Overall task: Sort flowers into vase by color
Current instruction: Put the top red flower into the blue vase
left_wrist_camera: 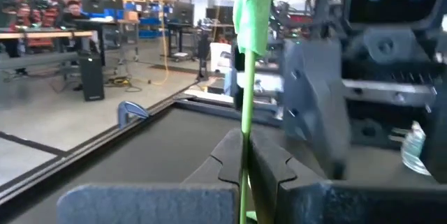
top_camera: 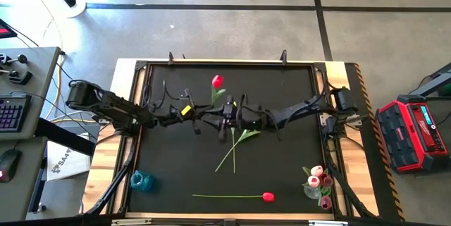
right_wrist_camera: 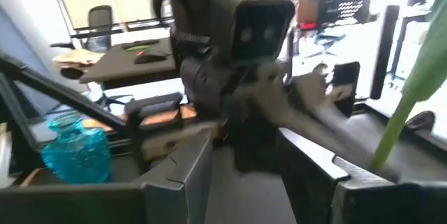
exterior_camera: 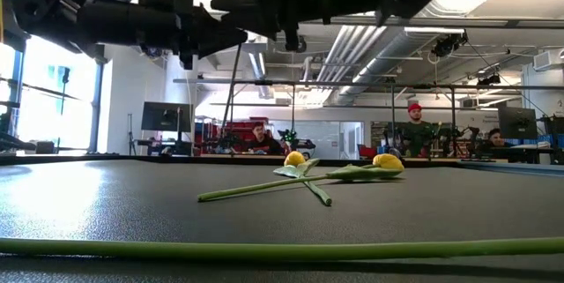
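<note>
My left gripper (top_camera: 210, 116) is over the table's middle, shut on a red tulip (top_camera: 217, 81) whose head points toward the far edge. My right gripper (right_wrist_camera: 258, 182) faces it from the right, open, with the green stem (right_wrist_camera: 394, 123) beside one finger. Two yellow tulips (exterior_camera: 294, 158) (exterior_camera: 388, 161) lie crossed on the mat, their stems (top_camera: 235, 152) showing below the arms. Another red tulip (top_camera: 268, 197) lies flat by the near edge. My left gripper pinches the red tulip's thin green stem (left_wrist_camera: 244, 155) between its two shut fingers, which lie across it. The stem runs on past the fingertips to a leaf (left_wrist_camera: 253, 8). The tulip is lifted clear of the table.
A clear vase with pink tulips (top_camera: 318, 182) stands at the near right corner, and a blue glass vase (top_camera: 141, 181) at the near left. The black mat has a raised frame (top_camera: 225, 63). People sit at desks (exterior_camera: 260, 137) in the room behind.
</note>
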### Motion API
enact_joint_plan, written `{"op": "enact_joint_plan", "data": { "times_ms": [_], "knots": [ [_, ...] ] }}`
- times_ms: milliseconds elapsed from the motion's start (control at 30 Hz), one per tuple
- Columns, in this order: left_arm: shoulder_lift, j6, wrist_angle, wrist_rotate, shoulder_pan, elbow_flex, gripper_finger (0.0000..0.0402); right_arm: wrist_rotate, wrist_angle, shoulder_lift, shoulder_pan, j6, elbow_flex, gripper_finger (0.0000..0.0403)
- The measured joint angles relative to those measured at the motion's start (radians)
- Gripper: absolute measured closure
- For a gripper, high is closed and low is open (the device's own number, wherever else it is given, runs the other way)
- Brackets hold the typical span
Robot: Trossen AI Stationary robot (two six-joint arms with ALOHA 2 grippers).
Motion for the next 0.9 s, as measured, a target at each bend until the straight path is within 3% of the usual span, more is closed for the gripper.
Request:
{"op": "enact_joint_plan", "data": {
  "times_ms": [467,900],
  "knots": [
    [0.048,0.072,0.005,-0.011,-0.051,0.019,0.0401,0.116,0.006,-0.003,0.022,-0.031,0.000,0.0257],
    [0.034,0.088,0.005,-0.023,-0.055,0.019,0.0401,0.329,-0.182,-0.107,0.078,-0.098,0.000,0.0257]
  ]
}}
